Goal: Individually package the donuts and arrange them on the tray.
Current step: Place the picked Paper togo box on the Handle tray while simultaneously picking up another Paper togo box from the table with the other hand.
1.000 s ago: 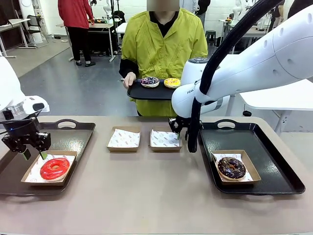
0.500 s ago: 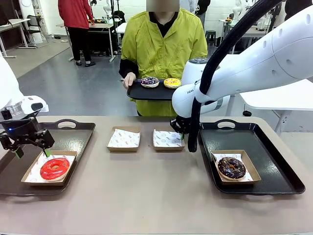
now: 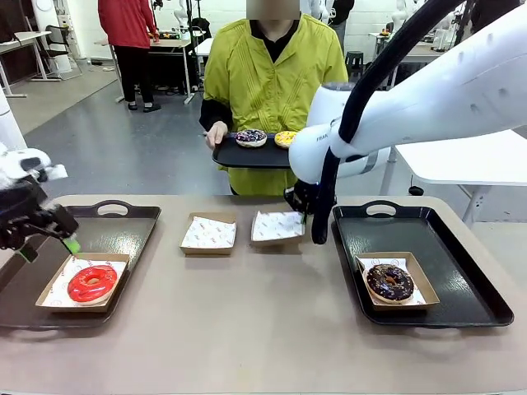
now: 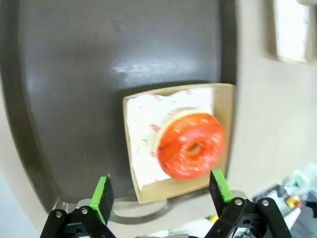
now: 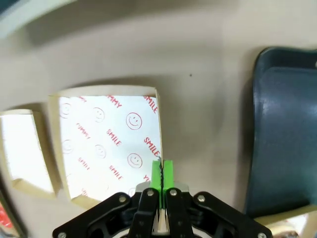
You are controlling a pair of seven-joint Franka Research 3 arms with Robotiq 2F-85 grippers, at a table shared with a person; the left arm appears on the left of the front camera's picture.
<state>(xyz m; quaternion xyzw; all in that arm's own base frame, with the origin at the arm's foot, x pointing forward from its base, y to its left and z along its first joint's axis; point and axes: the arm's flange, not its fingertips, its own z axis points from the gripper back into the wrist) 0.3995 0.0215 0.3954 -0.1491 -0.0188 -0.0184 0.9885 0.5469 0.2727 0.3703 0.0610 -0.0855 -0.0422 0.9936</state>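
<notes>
Shut on only the rim of the empty lined box mid-frame, the right gripper risks it tilting free; the left gripper gapes empty.

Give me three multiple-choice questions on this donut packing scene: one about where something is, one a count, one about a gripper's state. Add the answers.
1. Where is the red donut?
A) in a cardboard box on the left tray
B) on the tray that someone is holding
C) on the bare table

2. How many donuts lie on the person's tray?
A) one
B) two
C) four

3. What is the right gripper doing?
A) hanging open above a boxed donut
B) shut on the edge of a lined empty box
C) holding the red donut

Answers:
1 A: it sits on the box's liner, on the black tray at the robot's left.
2 B: a purple donut and a yellow donut.
3 B: in the wrist view its jaws are closed on that box's rim.
</notes>
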